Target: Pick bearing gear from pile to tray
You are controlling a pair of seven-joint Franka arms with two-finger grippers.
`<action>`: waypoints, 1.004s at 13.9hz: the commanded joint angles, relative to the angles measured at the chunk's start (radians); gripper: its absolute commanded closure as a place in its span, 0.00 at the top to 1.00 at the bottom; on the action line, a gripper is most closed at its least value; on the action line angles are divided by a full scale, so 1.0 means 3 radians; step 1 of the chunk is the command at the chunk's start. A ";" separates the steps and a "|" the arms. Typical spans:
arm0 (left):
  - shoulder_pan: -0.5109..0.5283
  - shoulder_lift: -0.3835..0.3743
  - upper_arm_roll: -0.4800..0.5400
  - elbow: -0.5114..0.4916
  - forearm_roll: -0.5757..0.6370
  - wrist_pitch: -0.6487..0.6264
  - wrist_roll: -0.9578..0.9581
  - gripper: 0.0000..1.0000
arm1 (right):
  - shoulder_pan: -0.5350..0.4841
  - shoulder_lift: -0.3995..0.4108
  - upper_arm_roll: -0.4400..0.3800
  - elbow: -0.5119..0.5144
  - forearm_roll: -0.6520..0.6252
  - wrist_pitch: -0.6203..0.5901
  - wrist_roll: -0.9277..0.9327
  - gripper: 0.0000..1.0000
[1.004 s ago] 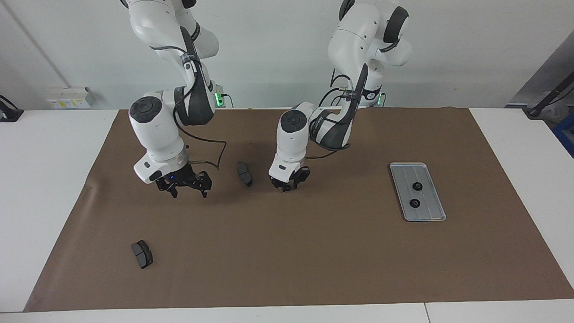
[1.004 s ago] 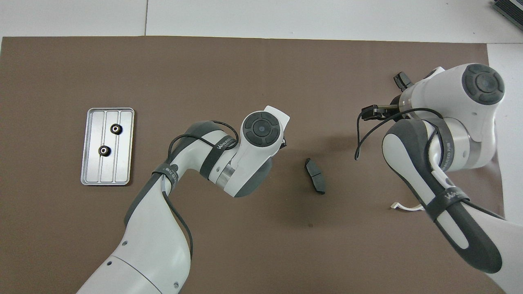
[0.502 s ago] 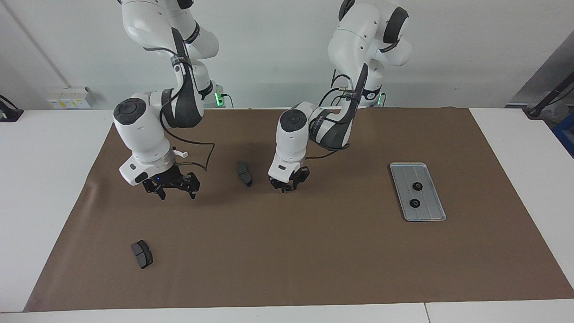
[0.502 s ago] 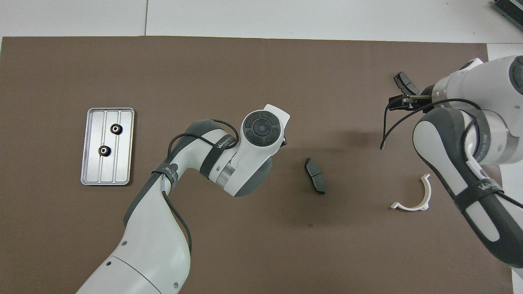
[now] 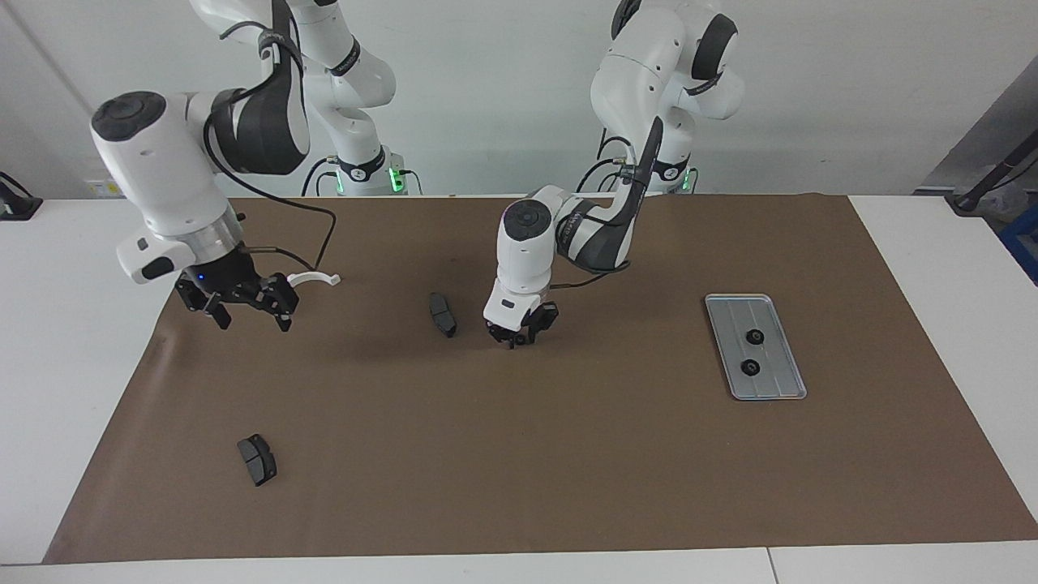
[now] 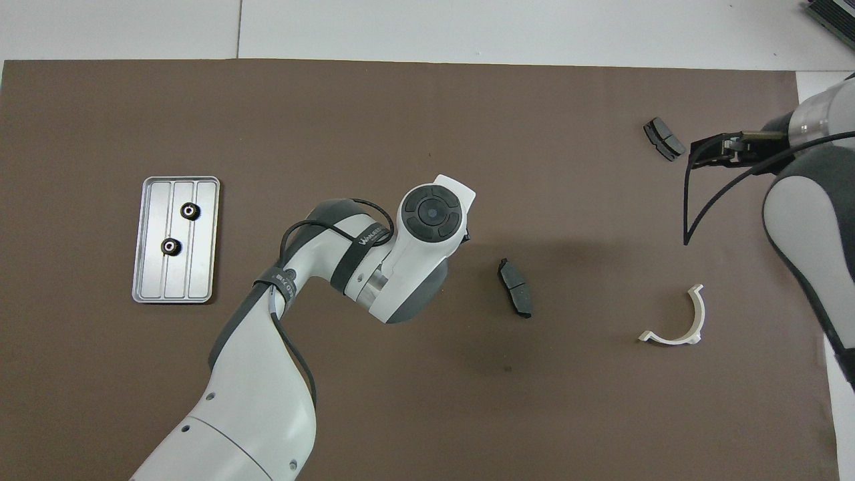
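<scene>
The silver tray (image 5: 778,381) (image 6: 152,267) lies on the brown mat toward the left arm's end, with two black bearing gears (image 5: 755,337) (image 6: 190,211) in it. What shows of the pile is two dark pads (image 5: 442,314) (image 5: 257,459) and a white half-ring bracket (image 5: 315,279) (image 6: 674,321). My left gripper (image 5: 514,339) is down at the mat mid-table, beside the nearer pad. From overhead its wrist (image 6: 431,214) hides it and anything under it. My right gripper (image 5: 239,307) hangs open and holds nothing, above the mat's edge at the right arm's end.
In the overhead view one pad (image 6: 516,287) lies between the left wrist and the bracket. The other pad (image 6: 664,138) lies farther from the robots, near the right gripper's black links (image 6: 715,143). White table borders the mat (image 5: 568,454).
The right arm rose and swung out toward its own end of the table, uncovering the white half-ring bracket. The left gripper stayed at the same spot on the mat.
</scene>
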 commanded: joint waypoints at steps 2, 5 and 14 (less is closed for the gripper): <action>-0.0058 0.0000 0.0045 -0.0037 0.0079 0.0064 -0.0081 0.41 | -0.0038 -0.0342 0.0007 -0.0034 -0.0049 -0.0456 -0.0043 1.00; -0.0058 0.0000 0.0045 -0.0037 0.0079 0.0059 -0.0081 0.34 | -0.0012 -0.0450 -0.0029 0.0205 -0.0049 -0.0966 -0.0038 1.00; -0.0028 -0.0015 0.0050 0.0029 0.0074 -0.0094 -0.0071 0.02 | -0.0007 -0.0701 -0.0009 0.0078 -0.0090 -0.1142 0.0019 1.00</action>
